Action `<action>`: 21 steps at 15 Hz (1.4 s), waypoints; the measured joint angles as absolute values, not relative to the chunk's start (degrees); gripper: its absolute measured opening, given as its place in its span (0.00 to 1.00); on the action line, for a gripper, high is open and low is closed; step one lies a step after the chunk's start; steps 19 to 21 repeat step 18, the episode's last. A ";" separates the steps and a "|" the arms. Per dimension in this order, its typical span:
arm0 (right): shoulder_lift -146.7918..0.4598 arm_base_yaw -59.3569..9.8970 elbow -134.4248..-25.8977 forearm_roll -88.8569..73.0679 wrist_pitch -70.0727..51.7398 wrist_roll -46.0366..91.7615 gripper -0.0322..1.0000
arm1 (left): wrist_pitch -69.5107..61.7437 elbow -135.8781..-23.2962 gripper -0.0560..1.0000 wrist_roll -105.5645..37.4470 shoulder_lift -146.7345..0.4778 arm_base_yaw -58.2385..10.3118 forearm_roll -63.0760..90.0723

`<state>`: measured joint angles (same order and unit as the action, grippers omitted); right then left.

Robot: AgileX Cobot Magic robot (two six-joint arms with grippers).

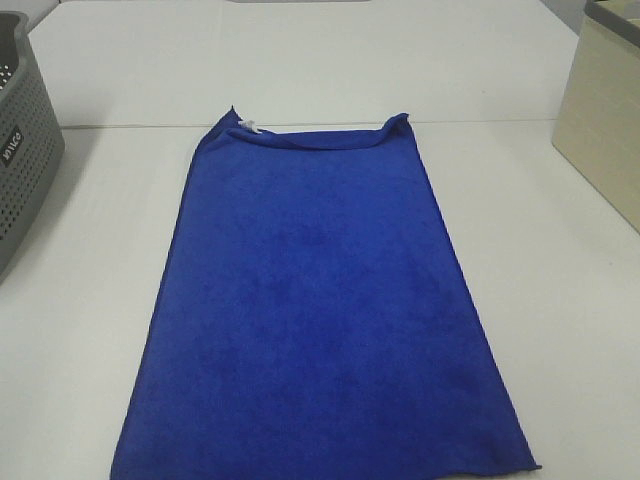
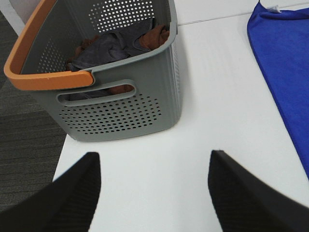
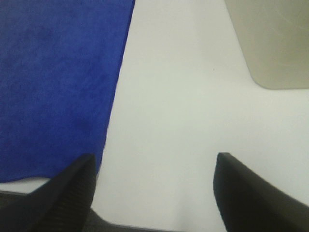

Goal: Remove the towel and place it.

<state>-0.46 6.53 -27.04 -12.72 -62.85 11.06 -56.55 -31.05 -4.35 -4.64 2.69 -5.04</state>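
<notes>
The towel (image 1: 315, 300) is a large deep-blue cloth lying flat on the white table (image 1: 90, 330), its far edge slightly rolled with a small white tag (image 1: 248, 125) at the far left corner. No gripper shows in the exterior high view. The left wrist view has my left gripper (image 2: 154, 193) open over bare table, with the towel's edge (image 2: 285, 72) off to one side. In the right wrist view my right gripper (image 3: 154, 193) is open too, above the table near its front edge and just beside the towel's corner (image 3: 53, 87). Neither holds anything.
A grey perforated basket (image 2: 120, 92) with an orange handle (image 2: 34, 63) holds dark and brown cloths at the table's left edge (image 1: 25, 140). A beige box (image 1: 600, 120) stands at the right, also seen as the beige box (image 3: 270, 38) in the right wrist view. A seam crosses the table behind the towel.
</notes>
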 joint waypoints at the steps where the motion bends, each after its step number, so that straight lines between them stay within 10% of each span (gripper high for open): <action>1: 0.00 6.53 -27.04 -12.72 -63.43 11.06 0.69 | -57.93 -31.05 0.63 -4.35 -3.67 2.69 -4.58; 21: 0.23 6.53 -26.01 -11.86 -64.06 10.03 0.69 | -61.88 -29.79 0.63 -4.30 0.34 2.69 -0.34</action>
